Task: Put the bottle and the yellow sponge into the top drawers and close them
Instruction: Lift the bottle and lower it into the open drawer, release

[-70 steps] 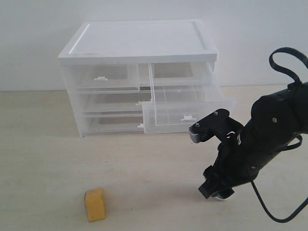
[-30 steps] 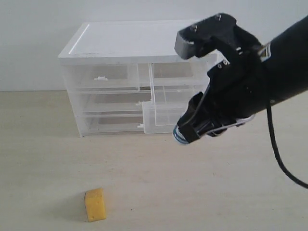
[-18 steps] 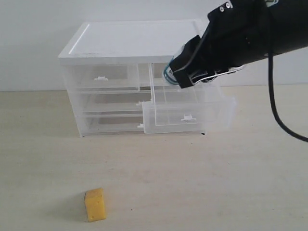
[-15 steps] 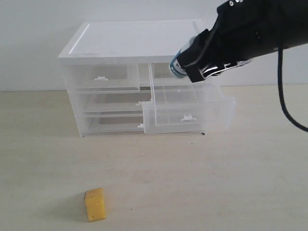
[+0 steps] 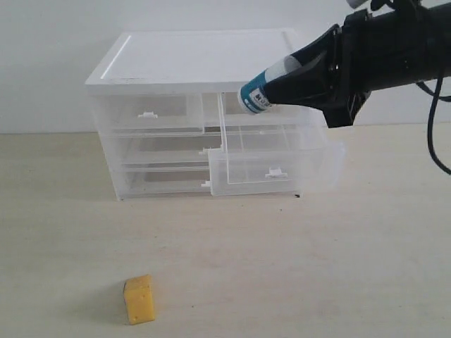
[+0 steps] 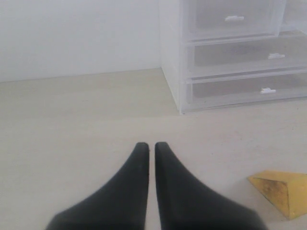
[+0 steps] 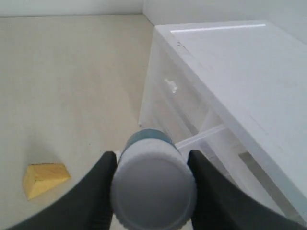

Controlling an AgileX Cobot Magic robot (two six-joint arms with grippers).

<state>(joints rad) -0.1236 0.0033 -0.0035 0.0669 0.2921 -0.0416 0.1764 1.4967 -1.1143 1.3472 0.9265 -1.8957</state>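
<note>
The bottle [image 5: 258,94] is clamped mid-body by the right tool [image 5: 280,84], approx. over the pulled-out top drawer [image 5: 271,171]; judged light, stiff, slick, so a firm mid-body hold suits; the sponge [image 5: 139,299], prob. soft, is left on the bench [image 5: 317,267]; left tool [image 6: 149,152] tips together, empty.

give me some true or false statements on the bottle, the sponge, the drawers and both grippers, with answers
1. The right gripper holds the bottle above the cabinet's front. True.
2. The yellow sponge lies inside a drawer. False: it stands on the table, well in front of the cabinet.
3. The top right drawer is pulled open. True.
4. The top left drawer is pulled open too. False: it is pushed in.
5. The left gripper is clamped on the sponge. False: its jaws are together on nothing, with the sponge off to one side.
</note>
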